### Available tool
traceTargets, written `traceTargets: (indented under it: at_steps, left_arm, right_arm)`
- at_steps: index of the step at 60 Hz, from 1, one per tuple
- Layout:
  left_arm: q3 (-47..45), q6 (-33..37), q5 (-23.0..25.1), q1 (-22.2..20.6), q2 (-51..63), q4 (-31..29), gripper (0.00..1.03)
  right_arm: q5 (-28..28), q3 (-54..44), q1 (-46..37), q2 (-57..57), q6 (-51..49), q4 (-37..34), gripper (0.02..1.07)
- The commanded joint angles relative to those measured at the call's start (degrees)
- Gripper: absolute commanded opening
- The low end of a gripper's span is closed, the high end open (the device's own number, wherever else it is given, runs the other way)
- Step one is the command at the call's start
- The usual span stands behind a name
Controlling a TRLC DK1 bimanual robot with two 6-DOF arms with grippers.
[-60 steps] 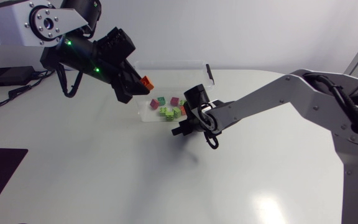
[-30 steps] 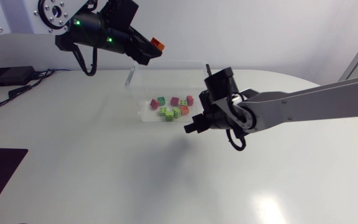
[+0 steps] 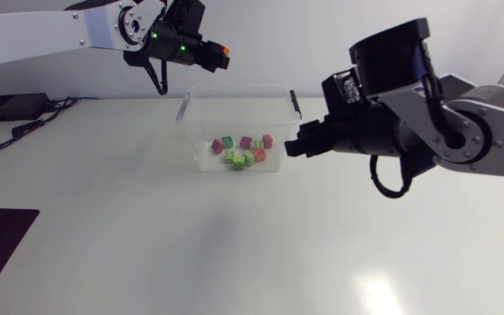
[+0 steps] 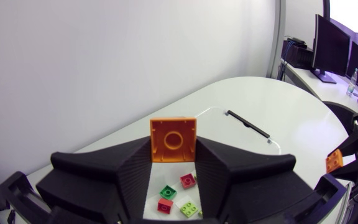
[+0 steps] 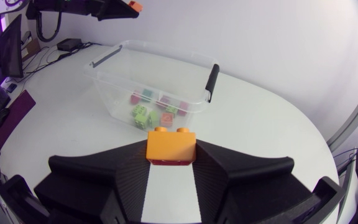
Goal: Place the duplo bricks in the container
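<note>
Already in: a handful of small bricks [image 3: 233,157], pink, green and reddish, lie on the floor of the clear container [image 3: 234,89], bunched toward its near wall.
Left gripper [image 4: 173,155]: closed from both sides on an orange brick [image 4: 173,138], whose hollow underside faces my wrist camera. I hold it high, above the container's back-left corner rather than over its middle.
Right gripper [image 5: 171,154]: clamped on a second orange brick [image 5: 171,144], studs up. I hold it well up off the table [image 3: 147,227], near the container's right-hand end and outside its wall.
Left to do: as I judge it, both held bricks have to be carried over the open top and let go. Neither is inside yet. Whether any more bricks wait elsewhere I cannot tell.
Progress: most of the bricks I can see are in, so I take this for a late stage of the task.
Change, left arm: a second ago my left gripper, with the orange brick already in it, was only a little lower and hid part of the container's left side. It has since climbed and swung back toward the far edge.
Change, right arm: a second ago my right gripper was down at the table, just beside the container's near-right corner. It has since lifted clear and now stands much higher, level with the container's right end.
Unchanged: the container sits where it did, and the bricks in it lie in the same places.
</note>
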Motion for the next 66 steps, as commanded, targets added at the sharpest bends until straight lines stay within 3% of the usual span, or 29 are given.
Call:
traceTargets:
  at_steps: [1, 3, 4, 8, 20, 66]
  left_arm:
    - [2.59, -1.77, -0.89, 0.64, 2.59, -0.42, 0.51]
    - [2.59, -1.77, -0.98, 0.64, 2.76, -0.69, 0.58]
    - [2.68, -1.68, -1.68, 0.73, 2.85, -1.13, 0.72]
    - [3.64, -1.50, -2.29, 1.17, 3.64, -3.50, 0.99]
    - [1.80, -1.77, -2.29, 3.37, 0.65, -8.51, 0.99]
    - [-29.40, 0.43, -2.29, 10.75, -33.54, -6.22, 0.99]
  right_arm:
    - [0.12, 3.10, -0.42, -2.25, 0.14, -2.19, 0.21]
    - [0.21, 4.50, -0.86, -2.69, -0.04, -2.98, 0.21]
    - [0.12, 5.03, -1.12, -2.87, -0.04, -3.24, 0.21]
    - [0.12, 8.19, -1.91, -2.95, -0.30, -4.56, 0.21]
    - [0.12, 15.67, -2.79, -1.02, -0.66, -5.18, 0.21]
    - [1.79, 33.07, 3.28, 24.03, -1.18, 7.92, 0.21]
